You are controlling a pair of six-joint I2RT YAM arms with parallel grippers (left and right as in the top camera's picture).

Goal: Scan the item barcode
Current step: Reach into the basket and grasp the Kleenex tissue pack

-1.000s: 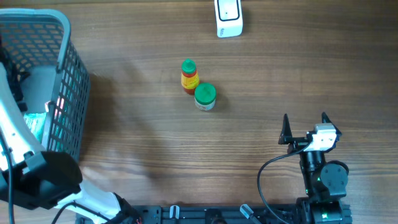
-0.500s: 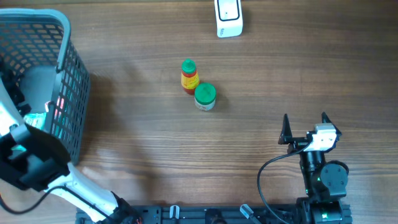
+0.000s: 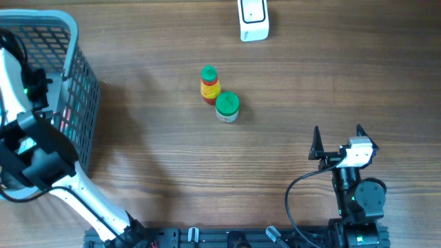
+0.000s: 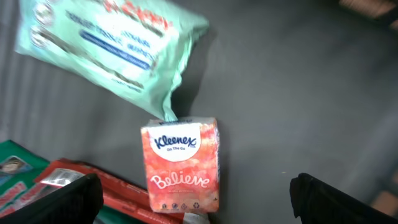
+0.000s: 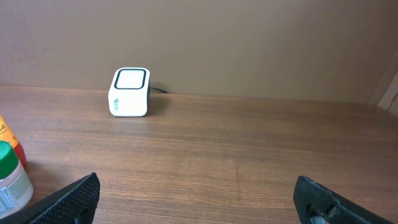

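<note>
Your left claw [image 4: 196, 186] hangs released over the tissue pack [image 4: 180, 163] in the basket [image 3: 80, 83]; you seem to be at the pick, so lower and clench on that pack

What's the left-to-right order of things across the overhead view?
grey mesh basket → red bottle with green cap → green-lidded jar → white scanner → right gripper. The left arm overlaps the basket, so it is left out.

Kleenex pack [image 4: 181, 165] orange-pink; wipes pouch [image 4: 106, 43] mint green — basket [image 3: 81, 117] grey.
</note>
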